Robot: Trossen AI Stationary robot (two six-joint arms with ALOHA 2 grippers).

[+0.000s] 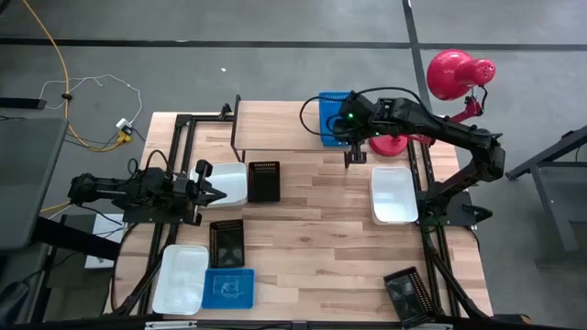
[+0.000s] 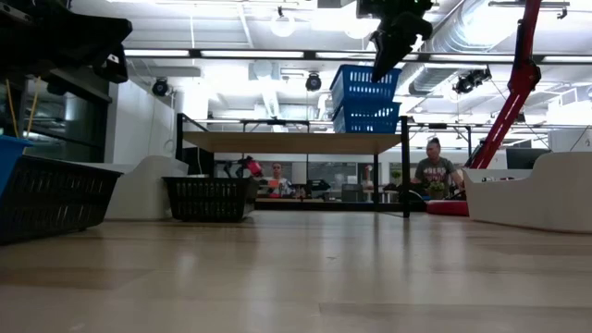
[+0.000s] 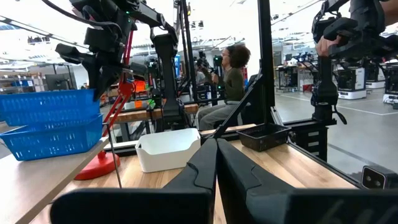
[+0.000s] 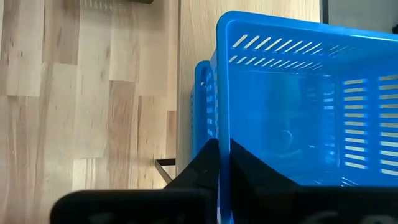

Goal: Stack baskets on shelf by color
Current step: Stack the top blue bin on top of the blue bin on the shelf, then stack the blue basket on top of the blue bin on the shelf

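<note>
On the table's left the left gripper (image 1: 213, 190) waits with fingers pressed together and empty, beside a white basket (image 1: 231, 181) and a black basket (image 1: 264, 181). At the right end of the shelf (image 1: 275, 126), 2 blue baskets (image 1: 332, 117) sit nested, and the right gripper (image 4: 219, 163) is closed thin on the wall of the upper one (image 4: 298, 99). These slotted plastic bins look light and stiff but smooth, so a pinch on the rim or side wall seems the sound hold.

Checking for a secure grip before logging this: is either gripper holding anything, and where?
Right gripper pinches the upper blue basket by its rim wall. Left gripper holds nothing.
</note>
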